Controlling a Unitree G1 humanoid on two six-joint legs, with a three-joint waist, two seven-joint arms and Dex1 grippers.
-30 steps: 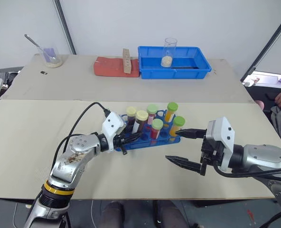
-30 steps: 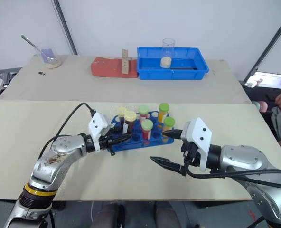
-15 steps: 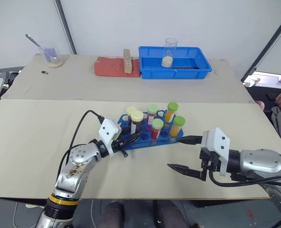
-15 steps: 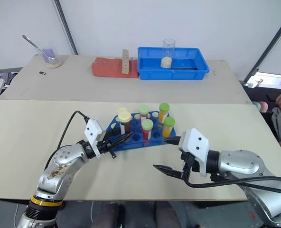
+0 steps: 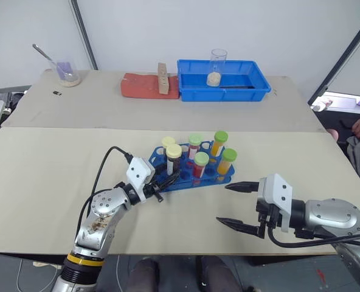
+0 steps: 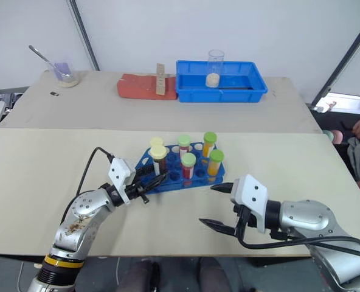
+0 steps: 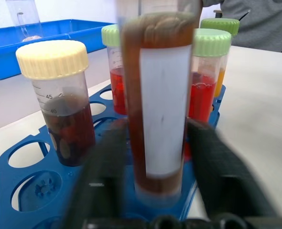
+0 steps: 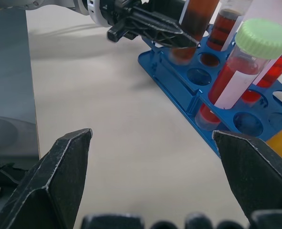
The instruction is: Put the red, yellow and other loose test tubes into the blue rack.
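The blue rack sits near the middle of the front table, and there are six capped tubes standing in it. The left gripper is right at the rack's near-left corner, level and reaching in from the left, its black fingers on either side of the dark brown tube with the cream cap. That tube stands upright in a front hole of the rack, its base down in the socket. In the left wrist view there's a sliver of space between each finger and the tube's wall, so the jaws look loosened rather than squeezing; the fingers are blurred there, so I won't swear to it.

Just behind it, a second cream-capped tube with dark liquid. Towards the rack's right end, two green-capped red tubes and two green-capped orange ones, all upright.

The right gripper hangs off the rack's right front corner, close to the table's near edge, fingers spread wide with nothing between them, apart from the rack.

On the far table: a blue bin with a clear beaker in it, and a red pad just beside the bin.
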